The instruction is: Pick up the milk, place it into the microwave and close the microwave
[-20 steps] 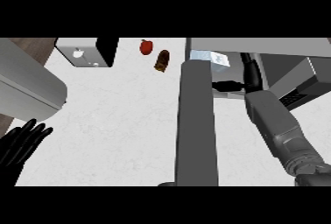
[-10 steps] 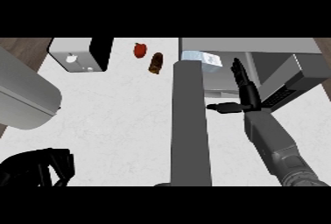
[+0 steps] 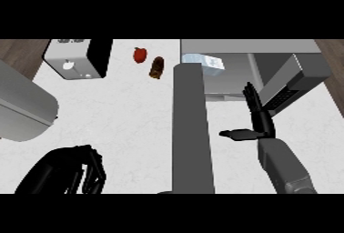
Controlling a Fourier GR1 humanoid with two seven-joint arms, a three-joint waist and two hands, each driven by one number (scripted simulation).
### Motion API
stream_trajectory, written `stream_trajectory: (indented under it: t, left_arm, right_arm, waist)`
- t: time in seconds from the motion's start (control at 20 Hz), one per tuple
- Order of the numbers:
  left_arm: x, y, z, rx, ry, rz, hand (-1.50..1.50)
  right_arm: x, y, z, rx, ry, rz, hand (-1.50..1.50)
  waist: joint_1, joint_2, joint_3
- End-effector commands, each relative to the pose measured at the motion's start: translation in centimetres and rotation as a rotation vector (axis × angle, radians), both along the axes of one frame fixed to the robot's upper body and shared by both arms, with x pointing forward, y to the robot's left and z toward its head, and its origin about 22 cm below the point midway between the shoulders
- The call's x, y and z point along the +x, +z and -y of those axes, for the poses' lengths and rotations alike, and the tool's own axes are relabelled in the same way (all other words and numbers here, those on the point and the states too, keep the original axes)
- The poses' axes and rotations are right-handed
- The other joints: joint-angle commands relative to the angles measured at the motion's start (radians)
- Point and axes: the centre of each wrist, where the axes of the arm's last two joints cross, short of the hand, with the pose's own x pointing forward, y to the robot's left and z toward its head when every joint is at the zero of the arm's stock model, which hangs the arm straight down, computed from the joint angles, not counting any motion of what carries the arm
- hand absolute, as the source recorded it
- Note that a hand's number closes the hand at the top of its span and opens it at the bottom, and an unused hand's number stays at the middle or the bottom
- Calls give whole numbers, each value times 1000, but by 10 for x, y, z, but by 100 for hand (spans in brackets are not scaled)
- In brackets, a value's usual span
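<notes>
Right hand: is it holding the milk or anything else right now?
Nothing. The right hand is open, fingers straight, beside the microwave door. The milk sits apart, inside the microwave.

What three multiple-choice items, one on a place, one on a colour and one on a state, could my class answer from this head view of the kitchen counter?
1. Where is the milk carton?
A. in the right hand
B. in the microwave's front left corner, beyond the long grey door
C. beside the toaster

2. What colour is the small rounded thing next to the brown bottle?
A. red
B. green
C. blue

3. How is the right hand held?
A. curled round the milk carton
B. clenched in a fist
C. open, fingers straight, holding nothing

Answers:
1 B: the white carton stands inside the microwave, clear of both hands.
2 A: it shows red against the white counter.
3 C: its fingers stretch toward the microwave, the thumb is out to the side, and nothing is in it.
</notes>
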Motion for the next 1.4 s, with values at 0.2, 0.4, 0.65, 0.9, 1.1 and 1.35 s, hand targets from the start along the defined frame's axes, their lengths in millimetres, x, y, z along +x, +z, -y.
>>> stream_trajectory:
  t: [0.2, 0.4, 0.65, 0.9, 1.1, 1.35]
  left_arm:
    - [17, 4, 45, 79, -54, 45, 150]
    - [34, -4, 81, 134, -123, 49, 150]
    - [48, -31, 100, 189, -206, 22, 150]
    - [66, -72, 141, 328, -241, 5, 150]
    - [64, -98, 160, 348, -232, -18, 150]
    - [62, -135, 169, 345, -137, 100, 150]
  right_arm:
    - [-60, -28, 35, 23, -22, -21, -150]
    - [-80, -26, 56, 49, -36, 2, -150]
    - [-120, -20, 76, 27, -18, 3, -150]
    - [-134, -5, 92, 3, -33, 59, -150]
    - [-153, 17, 98, -54, 30, 114, -150]
    - [-145, 44, 104, 13, 111, 154, -150]
  waist:
    - [-19, -6, -1]
    - [-29, -5, -2]
    - [-24, -3, -2]
    - [-32, 3, -1]
    - [-44, 2, -3]
    - [-57, 8, -3]
